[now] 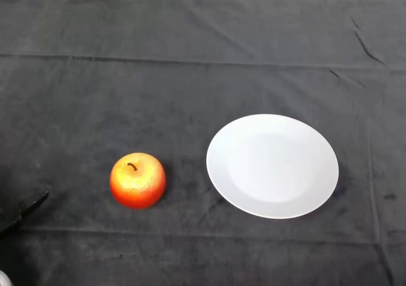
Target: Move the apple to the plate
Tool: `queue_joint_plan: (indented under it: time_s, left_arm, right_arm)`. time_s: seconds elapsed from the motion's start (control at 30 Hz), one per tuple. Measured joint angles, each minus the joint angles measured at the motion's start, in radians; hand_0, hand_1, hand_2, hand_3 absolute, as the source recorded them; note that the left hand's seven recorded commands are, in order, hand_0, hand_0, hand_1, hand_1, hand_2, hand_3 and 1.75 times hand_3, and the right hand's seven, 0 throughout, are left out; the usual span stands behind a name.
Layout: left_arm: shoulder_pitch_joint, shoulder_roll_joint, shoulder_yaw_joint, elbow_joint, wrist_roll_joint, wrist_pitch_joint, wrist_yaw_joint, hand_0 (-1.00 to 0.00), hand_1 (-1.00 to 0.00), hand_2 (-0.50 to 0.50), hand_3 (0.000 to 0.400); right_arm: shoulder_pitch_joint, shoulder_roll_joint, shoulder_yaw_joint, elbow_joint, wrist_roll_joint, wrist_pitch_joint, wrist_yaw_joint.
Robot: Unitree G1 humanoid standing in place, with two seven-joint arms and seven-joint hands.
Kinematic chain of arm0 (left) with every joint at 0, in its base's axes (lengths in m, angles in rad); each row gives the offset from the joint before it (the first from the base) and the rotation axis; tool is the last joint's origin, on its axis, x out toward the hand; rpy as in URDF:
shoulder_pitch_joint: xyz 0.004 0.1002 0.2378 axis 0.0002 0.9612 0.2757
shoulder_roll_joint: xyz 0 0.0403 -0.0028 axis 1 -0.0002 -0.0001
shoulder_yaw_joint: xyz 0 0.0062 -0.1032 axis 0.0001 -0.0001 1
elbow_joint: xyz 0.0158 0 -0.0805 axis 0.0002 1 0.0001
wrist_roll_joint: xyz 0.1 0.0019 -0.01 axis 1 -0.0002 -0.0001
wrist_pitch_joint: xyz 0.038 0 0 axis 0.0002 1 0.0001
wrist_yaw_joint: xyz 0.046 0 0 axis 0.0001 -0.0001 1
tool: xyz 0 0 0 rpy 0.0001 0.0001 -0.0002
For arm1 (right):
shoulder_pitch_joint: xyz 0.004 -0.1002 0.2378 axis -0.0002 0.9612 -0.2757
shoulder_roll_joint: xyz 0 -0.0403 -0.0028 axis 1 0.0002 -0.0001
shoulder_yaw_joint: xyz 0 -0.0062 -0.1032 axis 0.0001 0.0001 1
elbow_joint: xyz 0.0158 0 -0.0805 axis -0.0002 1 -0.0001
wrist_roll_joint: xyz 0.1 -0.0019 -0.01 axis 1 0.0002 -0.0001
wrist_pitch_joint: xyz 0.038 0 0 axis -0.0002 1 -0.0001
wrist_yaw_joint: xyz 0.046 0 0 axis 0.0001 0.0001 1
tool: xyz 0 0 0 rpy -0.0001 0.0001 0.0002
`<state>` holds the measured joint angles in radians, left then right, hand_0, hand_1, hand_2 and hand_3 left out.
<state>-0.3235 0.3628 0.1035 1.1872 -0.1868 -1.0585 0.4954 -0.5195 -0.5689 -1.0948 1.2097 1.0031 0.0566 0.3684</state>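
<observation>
A red and yellow apple (137, 179) stands upright on the dark cloth, stem up, left of centre. A white round plate (272, 165) lies empty to its right, with a small gap between them. Only a thin dark edge of my left hand (18, 215) shows at the lower left border, well to the left of the apple and not touching it. A sliver of the silver-grey arm (3, 278) shows in the bottom left corner.
The dark cloth (190, 77) covers the whole table, with a few creases at the far right and a fold line across the back. The table's far edge runs along the top of the view.
</observation>
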Motion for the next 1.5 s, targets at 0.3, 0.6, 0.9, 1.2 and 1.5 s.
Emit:
queue_joint_plan:
  time_s: [0.3, 0.6, 0.9, 1.2, 1.5]
  left_arm:
    - [-0.001, -0.001, 0.0, 0.0, 0.018, 0.0, 0.002, 0.0, 0.0, 0.0, 0.0]
    - [-0.002, -0.001, 0.0, 0.0, 0.021, 0.0, 0.002, 0.0, 0.0, 0.0, 0.0]
    - [-0.003, -0.001, 0.0, 0.0, 0.041, 0.001, 0.002, 0.0, 0.0, 0.0, 0.0]
    - [-0.005, -0.001, -0.001, -0.001, 0.055, 0.044, -0.004, 0.0, 0.0, 0.0, 0.0]
    - [-0.005, -0.001, -0.001, -0.045, 0.055, 0.108, -0.054, 0.0, 0.0, 0.0, 0.0]
  right_arm:
    - [0.0, 0.0, 0.0, 0.0, 0.0, 0.0, 0.0]
    - [0.0, 0.0, 0.0, 0.0, 0.0, 0.0, 0.0]
    - [0.0, 0.0, 0.0, 0.0, 0.0, 0.0, 0.0]
    - [0.0, 0.0, 0.0, 0.0, 0.0, 0.0, 0.0]
    - [0.0, 0.0, 0.0, 0.0, 0.0, 0.0, 0.0]
